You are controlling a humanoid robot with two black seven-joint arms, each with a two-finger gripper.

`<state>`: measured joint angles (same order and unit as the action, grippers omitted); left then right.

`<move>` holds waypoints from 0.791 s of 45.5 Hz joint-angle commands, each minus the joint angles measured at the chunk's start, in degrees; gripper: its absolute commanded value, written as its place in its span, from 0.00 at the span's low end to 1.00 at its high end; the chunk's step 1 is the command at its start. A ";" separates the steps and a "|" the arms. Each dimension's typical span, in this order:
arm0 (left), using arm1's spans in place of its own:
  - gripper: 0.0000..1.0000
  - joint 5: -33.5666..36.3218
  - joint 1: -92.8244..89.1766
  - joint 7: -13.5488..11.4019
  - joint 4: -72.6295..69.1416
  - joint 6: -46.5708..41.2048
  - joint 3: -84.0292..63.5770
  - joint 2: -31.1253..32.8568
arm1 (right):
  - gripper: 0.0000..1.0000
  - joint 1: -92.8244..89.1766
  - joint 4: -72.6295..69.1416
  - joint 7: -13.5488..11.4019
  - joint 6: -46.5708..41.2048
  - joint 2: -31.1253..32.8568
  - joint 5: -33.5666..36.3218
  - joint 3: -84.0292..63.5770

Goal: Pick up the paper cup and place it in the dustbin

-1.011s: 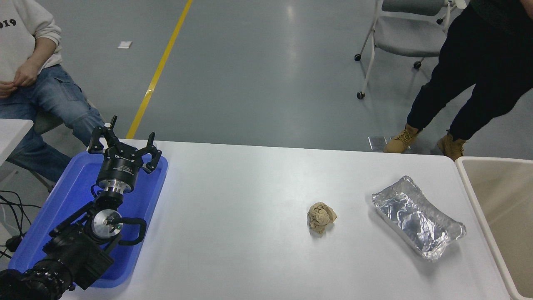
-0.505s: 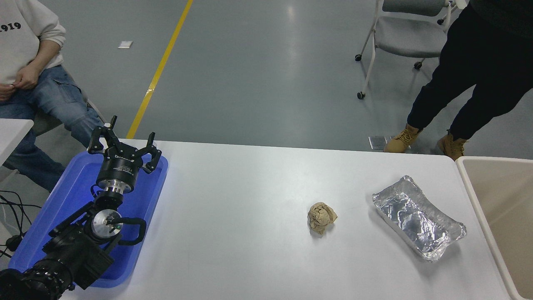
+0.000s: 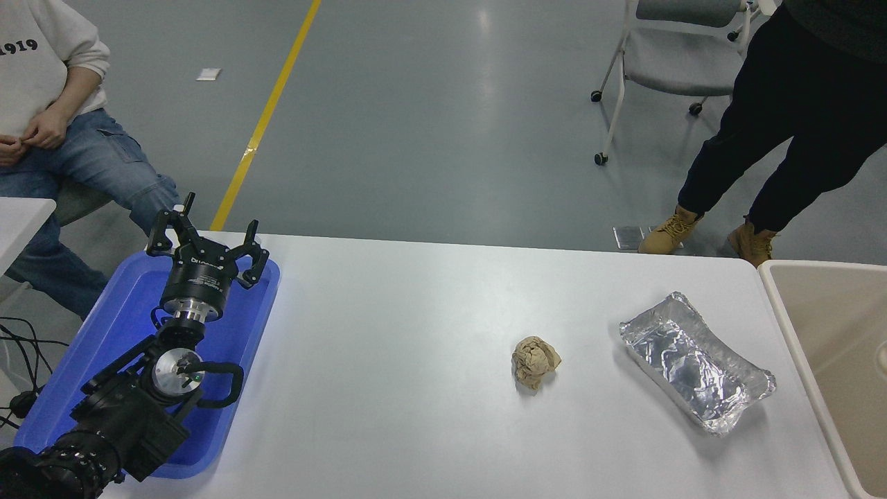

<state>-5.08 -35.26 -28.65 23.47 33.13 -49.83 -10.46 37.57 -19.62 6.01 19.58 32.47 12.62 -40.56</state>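
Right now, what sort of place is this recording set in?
Probably a lab or workshop hall: a grey painted floor with a yellow line, a wheeled chair, and a white table with the robot's left gripper over a blue tray.

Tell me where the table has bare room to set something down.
Widest between the blue tray and the brown paper ball. Tighter between the ball and foil tray. The left hand hangs over the blue tray.

The left gripper (image 3: 208, 239) hangs over the blue tray (image 3: 229, 346), its fingers spread wide; a crumpled brown paper ball (image 3: 534, 362) sits mid-table, the foil tray (image 3: 695, 360) near the dustbin (image 3: 797, 326); a white curved edge (image 3: 881, 355), perhaps the paper cup, shows inside the bin.
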 commanded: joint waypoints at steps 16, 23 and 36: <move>1.00 0.07 0.01 0.00 0.00 0.01 0.00 0.00 | 1.00 5.76 -1.04 0.14 -3.85 4.53 -0.58 23.58; 1.00 -0.02 0.01 0.00 0.00 0.01 0.00 0.00 | 1.00 12.52 -0.86 0.40 -3.76 4.44 -1.81 30.10; 1.00 -0.02 0.01 0.00 0.00 0.01 0.00 0.00 | 1.00 25.61 -1.30 0.40 -4.11 4.09 -1.81 31.16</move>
<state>-5.08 -35.26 -28.65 23.47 33.13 -49.83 -10.46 53.48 -20.41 6.38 16.02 36.33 11.01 -13.21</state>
